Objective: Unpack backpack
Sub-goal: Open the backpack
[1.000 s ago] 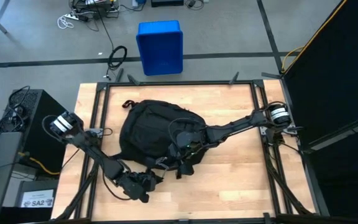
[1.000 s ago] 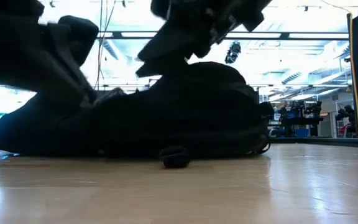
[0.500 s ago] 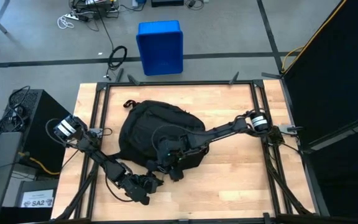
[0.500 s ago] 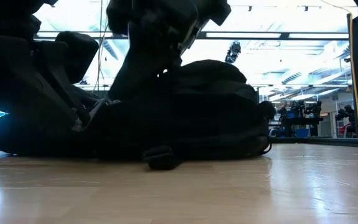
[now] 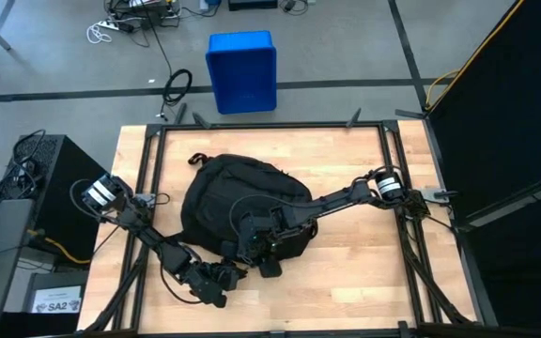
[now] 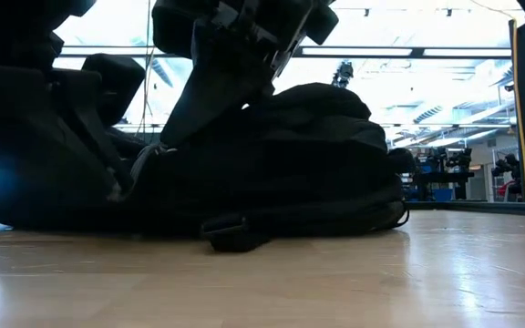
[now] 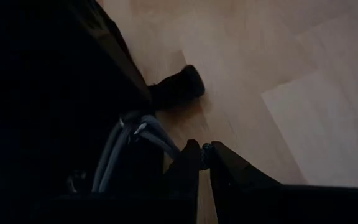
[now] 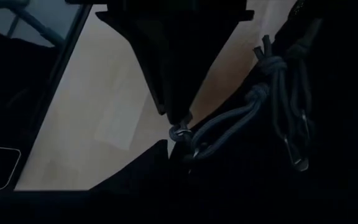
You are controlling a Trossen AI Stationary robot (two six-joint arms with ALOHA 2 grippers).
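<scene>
Your backpack (image 5: 225, 199) lies flat on the wooden table (image 5: 364, 272), left of centre, its rounded end toward the far edge. Your right gripper (image 8: 178, 132) is down at the bag's near edge, its fingertips still open around a small metal ring tied to a grey cord (image 8: 229, 121) on the bag. Your left gripper (image 7: 205, 151) sits low over the table's near left part, just beside the bag's near strap (image 7: 178, 87), with its fingers pressed together and the knotted end of a grey cord between them.
</scene>
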